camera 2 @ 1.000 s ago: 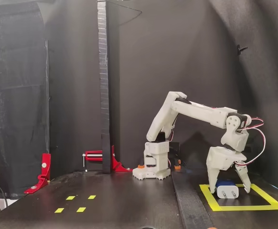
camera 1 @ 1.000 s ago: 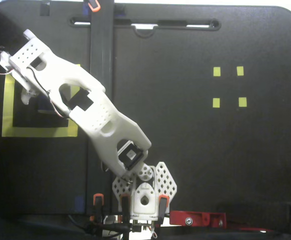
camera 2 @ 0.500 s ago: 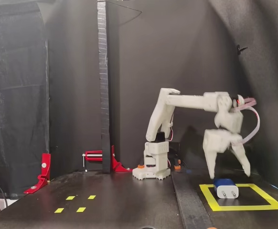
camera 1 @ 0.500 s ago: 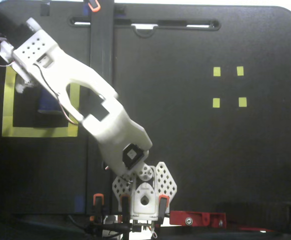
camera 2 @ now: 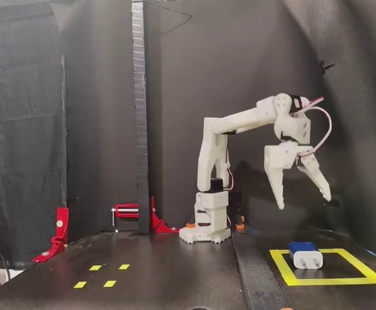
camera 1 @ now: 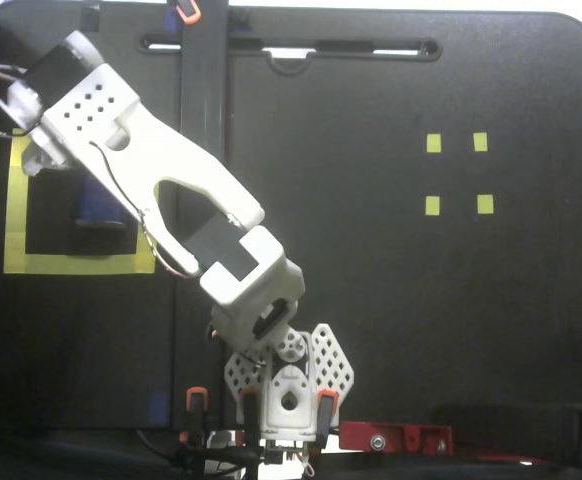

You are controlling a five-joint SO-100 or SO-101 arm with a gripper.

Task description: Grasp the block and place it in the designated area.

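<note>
On the black counter point(camera 2: 175, 278), the block point(camera 2: 305, 254) lay inside the yellow square point(camera 2: 285, 269) at lower right; the end effector point(camera 2: 303, 201) hung above, fingers spread and empty.

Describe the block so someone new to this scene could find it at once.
Start at the big yellow tape square on the black table, at the right in the side-on fixed view. The block lies inside it near its left edge, below the raised open gripper. It is small, dark blue, with a white end bearing two short prongs.
</note>
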